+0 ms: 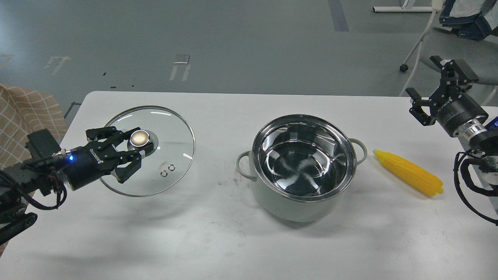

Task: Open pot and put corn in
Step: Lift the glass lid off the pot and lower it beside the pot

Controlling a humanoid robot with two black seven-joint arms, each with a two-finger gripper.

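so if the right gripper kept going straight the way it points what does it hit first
Probably nothing: the right gripper, open, points up-left past the table's far edge, away from the corn and pot. Depth is uncertain.

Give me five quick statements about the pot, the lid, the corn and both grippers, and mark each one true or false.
1. The pot is uncovered. True.
2. The corn lies inside the pot. False: it lies on the table, to the right of the pot.
3. The left gripper is at the knob of the glass lid. True.
4. The right gripper holds the corn. False: it is open and empty, above the table's right edge.
5. The lid sits on the pot. False: it is to the pot's left.
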